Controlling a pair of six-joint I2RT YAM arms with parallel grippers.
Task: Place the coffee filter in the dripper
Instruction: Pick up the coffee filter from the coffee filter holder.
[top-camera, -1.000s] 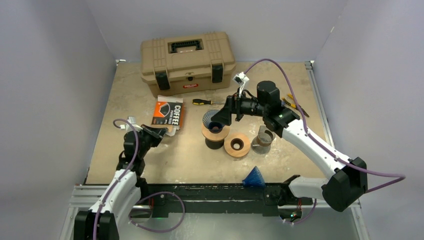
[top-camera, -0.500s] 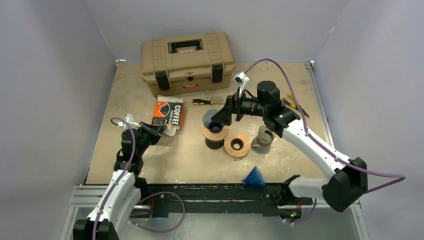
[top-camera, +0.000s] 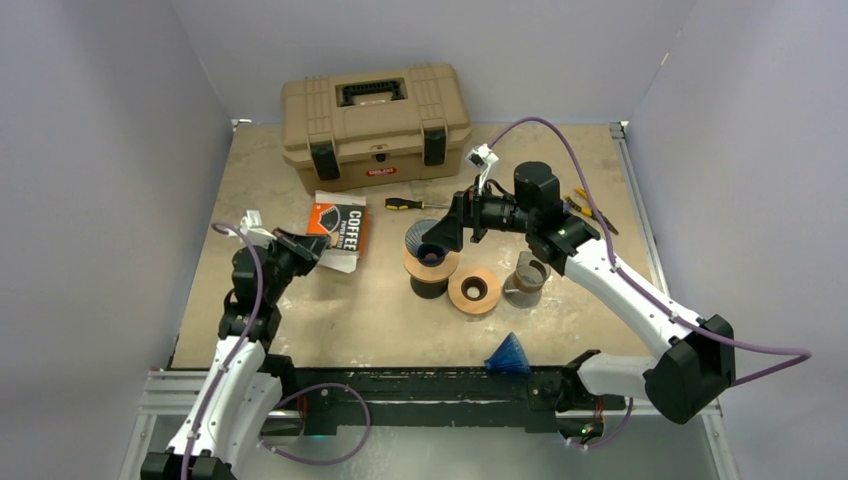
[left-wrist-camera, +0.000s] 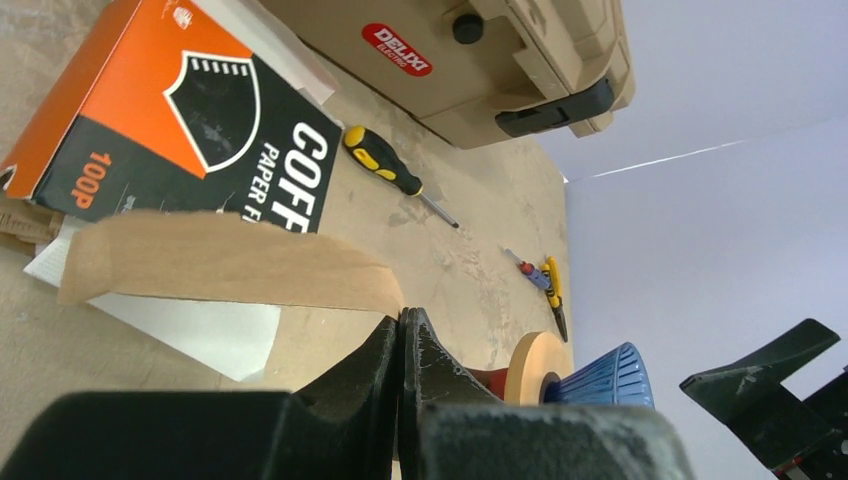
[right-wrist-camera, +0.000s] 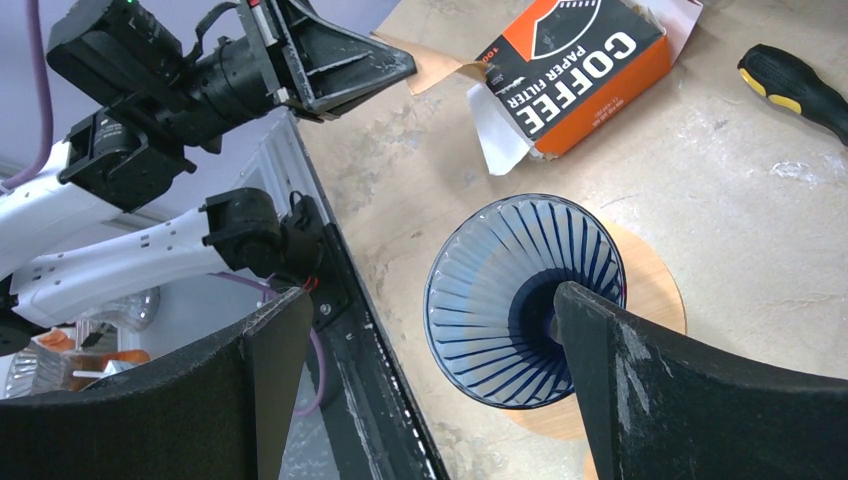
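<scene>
The dripper (top-camera: 428, 245) is a ribbed blue cone standing mouth up on a wooden disc (right-wrist-camera: 655, 290) near the table's middle. My right gripper (right-wrist-camera: 430, 300) hangs open just above it, one finger over its centre and the other off its near side; nothing is held. To the left, my left gripper (top-camera: 316, 251) is shut on one end of a brown paper coffee filter (left-wrist-camera: 230, 262), which sticks out flat from the fingertips beside the filter box. The right wrist view shows the same filter (right-wrist-camera: 440, 62) at the left fingertips. In the left wrist view the dripper (left-wrist-camera: 600, 376) lies beyond the jaws.
An orange and black filter box (top-camera: 338, 226) lies open by the left gripper. A tan toolbox (top-camera: 375, 120) stands at the back, with a screwdriver (top-camera: 405, 204) before it. A second wooden disc (top-camera: 474, 290), a grey cup (top-camera: 525, 278), a blue cone (top-camera: 508, 353) and pliers (top-camera: 585, 205) lie to the right.
My left arm has risen almost straight up, carrying the filter away from the box. The right gripper stays over the dripper.
</scene>
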